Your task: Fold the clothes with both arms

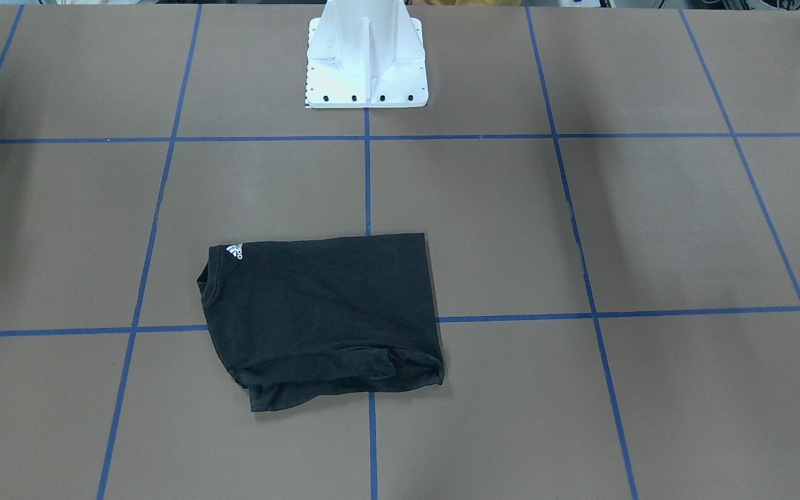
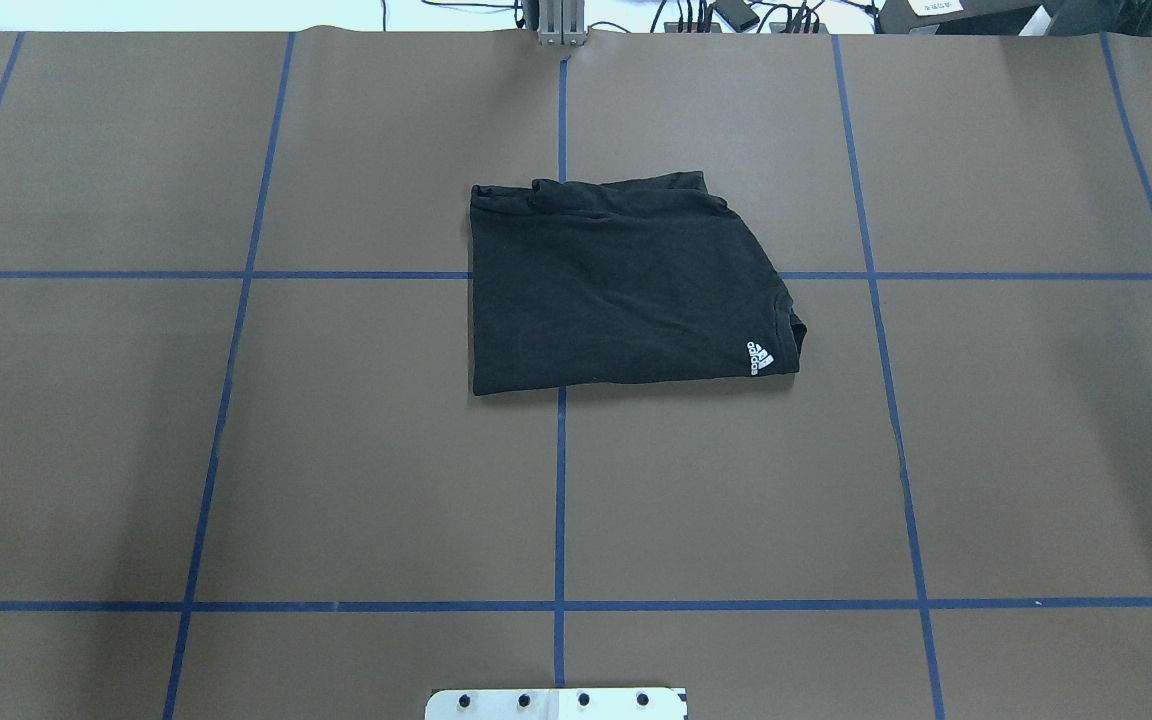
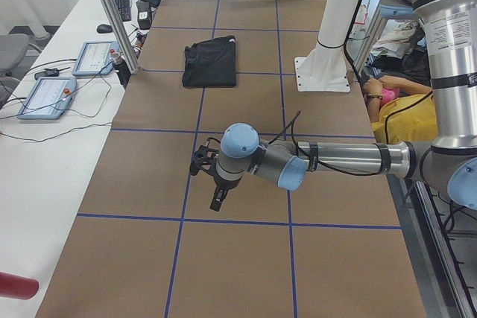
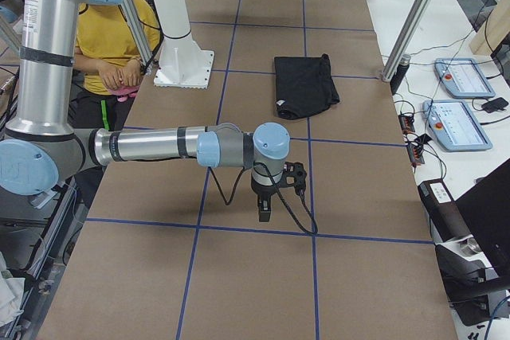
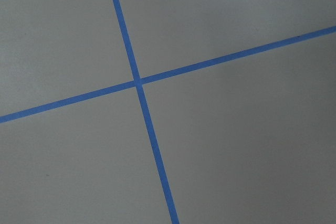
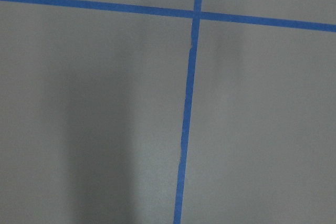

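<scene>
Nearest the lens in the two side views, the left arm (image 3: 335,160) and the right arm (image 4: 151,147) are each reaching out low over the desk (image 2: 356,470). The left end effector (image 3: 217,200) and the right end effector (image 4: 264,211) are pointing down at bare brown surface. I cannot tell whether either is released or clenched: they are showing only in those side views, and both wrist cameras are taking in nothing but blue tape lines (image 5: 139,82). Neither is grasping cloth.

The T-shirt (image 2: 616,290) is lying well apart from both, folded into a rough rectangle across a tape crossing in front of the white pedestal (image 1: 367,62). Its white logo (image 2: 759,357) is facing up at the near corner on the robot's right.

I am judging the fold close to done, so the hazards are those of a further touch.
- The far edge (image 2: 616,188) is sitting rumpled, with a lower layer poking out; a pinch catching only the top layer there would be peeling the stack open.
- The cotton is lying flat and thin, so fingers coming down too steeply would be scraping the desk cover instead of gathering fabric.
- Uneven lifting between the arms would be skewing the rectangle.
- A person (image 4: 119,45) is sitting behind the pedestal, so I am treating wide swings as a risk.
</scene>
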Controlling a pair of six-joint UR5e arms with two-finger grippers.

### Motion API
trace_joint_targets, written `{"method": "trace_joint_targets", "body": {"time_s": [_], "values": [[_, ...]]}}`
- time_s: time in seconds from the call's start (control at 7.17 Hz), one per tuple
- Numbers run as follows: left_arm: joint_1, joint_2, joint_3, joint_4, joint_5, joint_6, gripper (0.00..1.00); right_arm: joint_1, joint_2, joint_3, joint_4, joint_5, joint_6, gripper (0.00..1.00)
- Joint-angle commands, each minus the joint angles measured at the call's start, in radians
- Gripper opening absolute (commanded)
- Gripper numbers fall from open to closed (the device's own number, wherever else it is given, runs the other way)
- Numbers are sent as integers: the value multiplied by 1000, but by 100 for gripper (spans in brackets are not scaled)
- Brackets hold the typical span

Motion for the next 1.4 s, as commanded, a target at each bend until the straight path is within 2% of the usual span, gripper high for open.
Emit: {"method": "trace_joint_targets", "body": {"time_s": [0.0,1.26], "values": [[1,-9,-5,7,6,-4,100,0,1,-3,2,11,1,100],[1,3,-22,12,3,-4,100,0,-2,1,3,-4,17,100]]}}
